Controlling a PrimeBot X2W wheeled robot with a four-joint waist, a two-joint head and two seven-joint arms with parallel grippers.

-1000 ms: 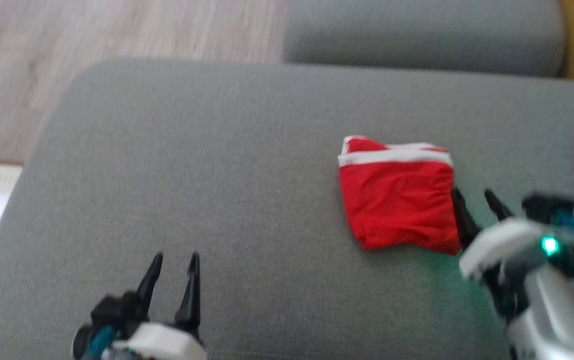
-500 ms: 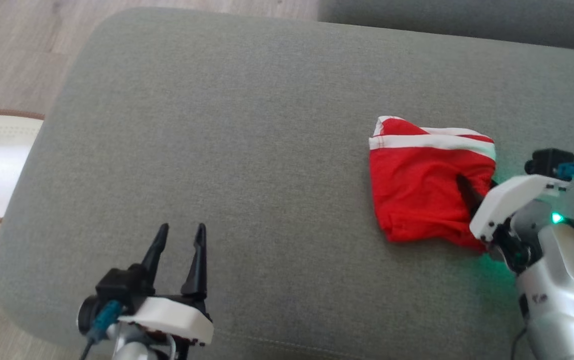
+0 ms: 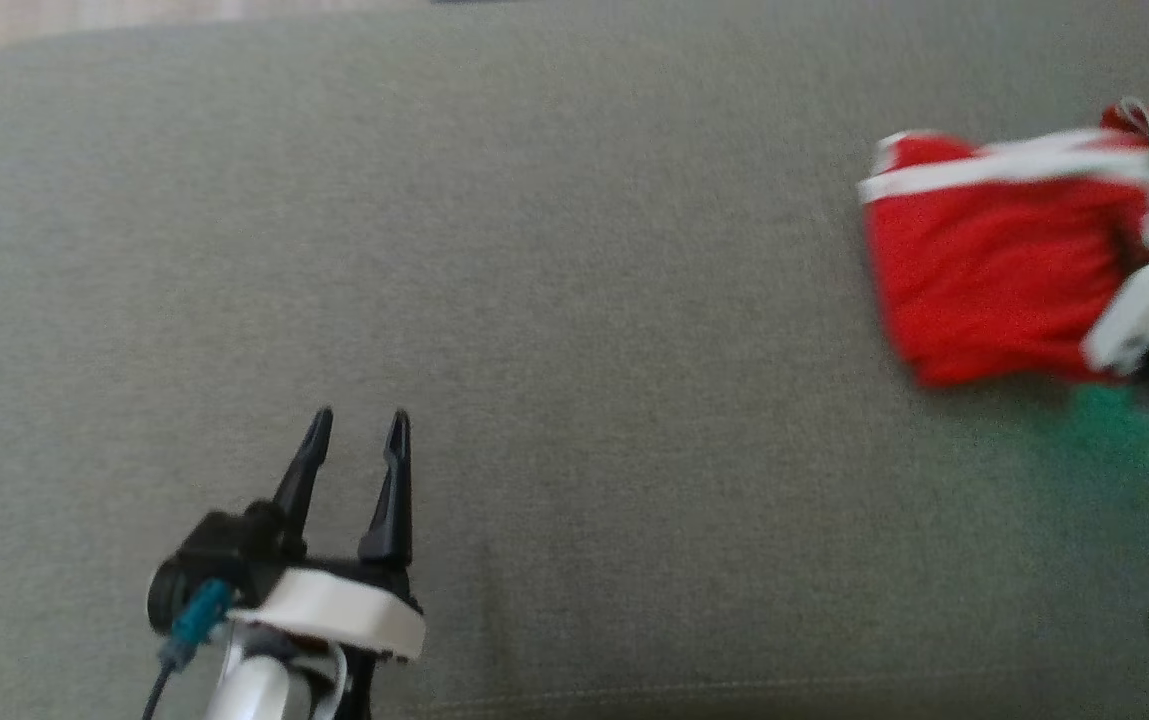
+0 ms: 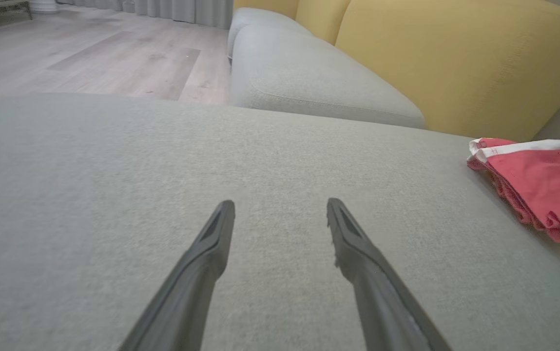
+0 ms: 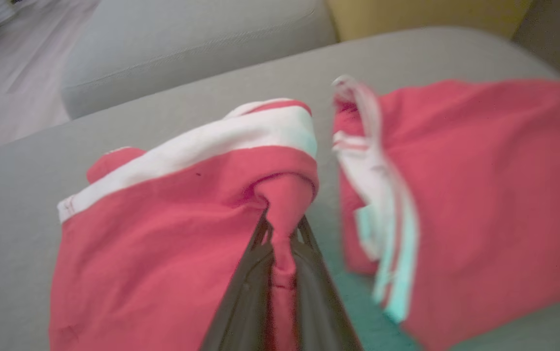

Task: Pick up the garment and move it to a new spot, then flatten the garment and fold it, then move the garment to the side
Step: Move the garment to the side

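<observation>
Grey cushion (image 3: 574, 250) underneath. Pinching a bunched fold of garment (image 5: 163, 234) with right gripper (image 5: 282, 226), jaws closed, below the white band (image 5: 187, 151). Lying at cushion's right end, just beside another red piece (image 5: 479, 195). Left gripper (image 3: 354, 435) spread wide, empty. Probably light, limp; better taken at the band.

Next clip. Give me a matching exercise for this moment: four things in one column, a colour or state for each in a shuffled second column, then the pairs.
Things:
1. left gripper
2. right gripper
3. garment
4. backrest

Colour or state:
A. yellow
B. shut on cloth
C. open, nothing between its fingers
D. red with a white band

Pairs: 1-C, 2-B, 3-D, 4-A
</observation>
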